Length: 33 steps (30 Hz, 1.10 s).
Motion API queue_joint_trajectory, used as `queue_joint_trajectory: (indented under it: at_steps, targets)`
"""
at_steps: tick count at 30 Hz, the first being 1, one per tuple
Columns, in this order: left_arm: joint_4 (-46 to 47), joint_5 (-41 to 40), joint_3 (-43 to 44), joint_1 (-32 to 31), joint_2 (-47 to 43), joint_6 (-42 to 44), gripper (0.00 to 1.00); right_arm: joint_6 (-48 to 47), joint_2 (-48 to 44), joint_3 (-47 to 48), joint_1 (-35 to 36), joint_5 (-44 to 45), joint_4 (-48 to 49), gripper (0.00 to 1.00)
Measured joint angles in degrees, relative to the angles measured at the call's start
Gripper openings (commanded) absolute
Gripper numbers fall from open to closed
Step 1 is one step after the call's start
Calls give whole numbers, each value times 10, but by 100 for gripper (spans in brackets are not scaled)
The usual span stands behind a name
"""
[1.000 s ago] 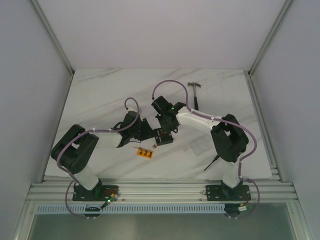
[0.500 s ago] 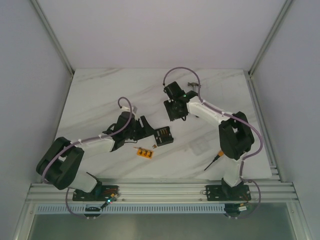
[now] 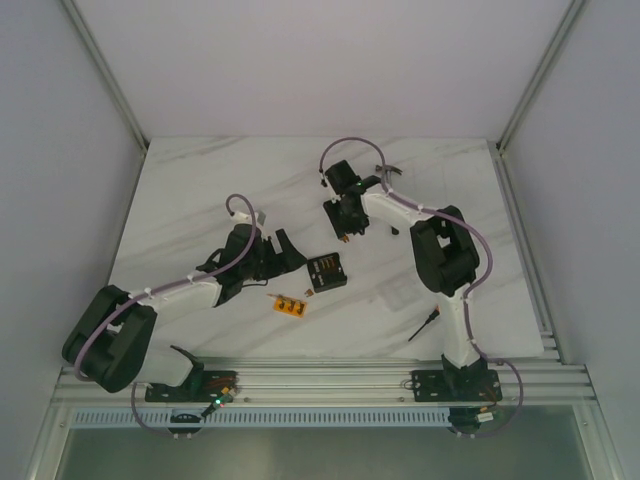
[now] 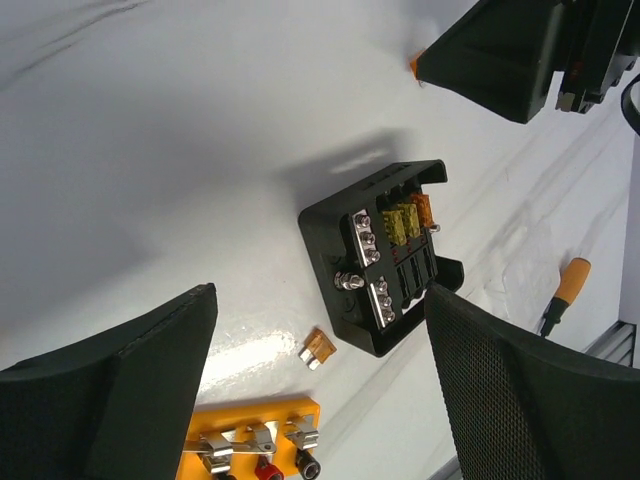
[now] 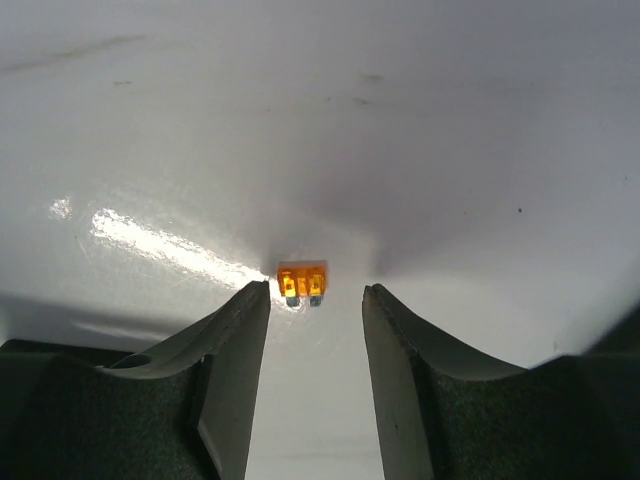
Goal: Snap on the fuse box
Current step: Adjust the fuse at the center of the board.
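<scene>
The black fuse box point(image 3: 326, 272) lies flat on the marble table with no gripper on it. Its top face point(image 4: 385, 260) shows yellow and orange fuses and metal screws. My left gripper point(image 3: 288, 252) is just left of the box, wide open and empty, the box lying beyond its fingertips point(image 4: 470, 360). My right gripper point(image 3: 345, 232) is farther back, apart from the box. It is open low over the table, with a small orange fuse point(image 5: 302, 283) lying just past its tips, nearer the left finger point(image 5: 235, 350).
A loose orange fuse point(image 4: 316, 348) lies beside the box's near corner. An orange terminal strip point(image 3: 291, 304) sits in front of it. A screwdriver with an orange handle point(image 3: 424, 326) lies at the right front. A hammer head point(image 3: 386, 169) shows behind the right arm.
My right gripper has left the fuse box and moved back across the table to a small fuse, opening. My left gripper has opened wide and drawn back left of the box.
</scene>
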Motion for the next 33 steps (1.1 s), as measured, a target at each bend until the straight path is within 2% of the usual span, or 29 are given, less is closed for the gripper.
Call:
queue_joint_trajectory:
  at_steps: [8,17,33]
  targets:
    - [-3,-2,-1,2,0,3,94,-16,18,14,-1,-15,-2,39]
    - [-3,-2,-1,2,1,3,94,-23,31,26,-1,-17,-7,34]
    - [-3,2,-1,2,9,3,94,-5,36,33,1,4,-17,34]
